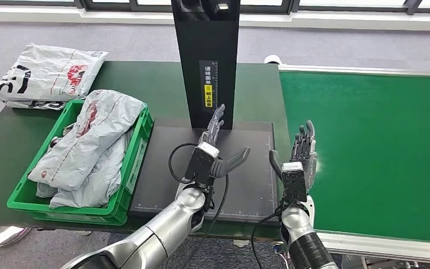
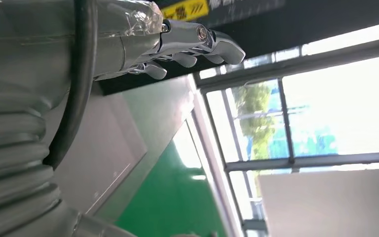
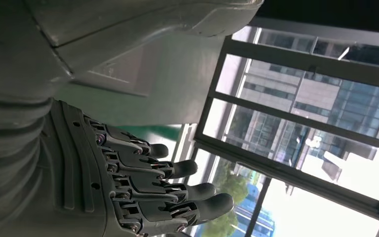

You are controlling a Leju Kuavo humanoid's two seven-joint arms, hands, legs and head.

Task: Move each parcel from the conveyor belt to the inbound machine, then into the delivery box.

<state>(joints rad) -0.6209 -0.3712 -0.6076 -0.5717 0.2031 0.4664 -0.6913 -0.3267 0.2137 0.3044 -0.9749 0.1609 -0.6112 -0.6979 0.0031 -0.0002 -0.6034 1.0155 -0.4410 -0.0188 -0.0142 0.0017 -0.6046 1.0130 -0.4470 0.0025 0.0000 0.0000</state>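
Over the scanner pad (image 1: 162, 168) our left hand (image 1: 215, 154) and right hand (image 1: 302, 157) hover spread, empty; we judge the next step is waiting for a parcel on the bare belt (image 1: 381, 151).

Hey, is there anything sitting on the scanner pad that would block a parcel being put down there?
Nothing lies on the dark scanner pad itself. The left hand hovers open above its middle, and the right hand is open at the edge of the green belt. The green crate beside the pad already holds grey parcels.
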